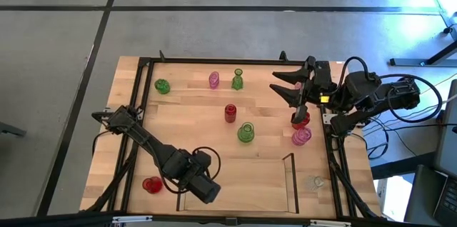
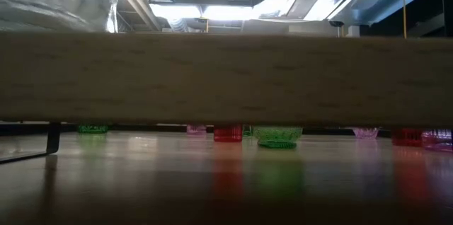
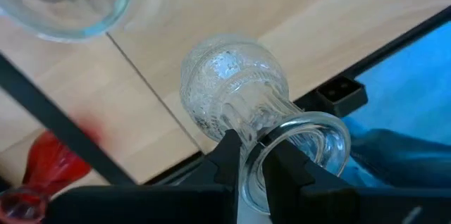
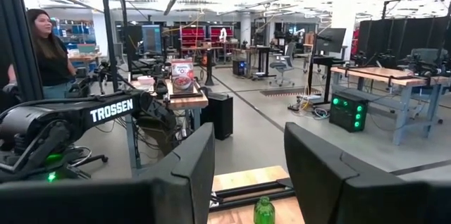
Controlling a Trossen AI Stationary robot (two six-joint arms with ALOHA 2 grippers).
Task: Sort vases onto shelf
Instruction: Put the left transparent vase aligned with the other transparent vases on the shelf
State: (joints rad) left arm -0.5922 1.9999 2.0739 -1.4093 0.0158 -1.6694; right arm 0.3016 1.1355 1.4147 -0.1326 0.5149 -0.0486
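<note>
Left gripper [image 3: 250, 164] clamped; right gripper [image 4: 248, 175] part open.

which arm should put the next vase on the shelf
Left, probably. The left gripper already pinches the rim of a clear vase and hangs over the shelf. The right gripper is open, empty, at the table's far right.

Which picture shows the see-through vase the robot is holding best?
The left wrist view: the clear vase fills it, its rim pinched by the left gripper. In the high view that arm hides it; the low view shows only part of it, and the right wrist view doesn't show it.
</note>
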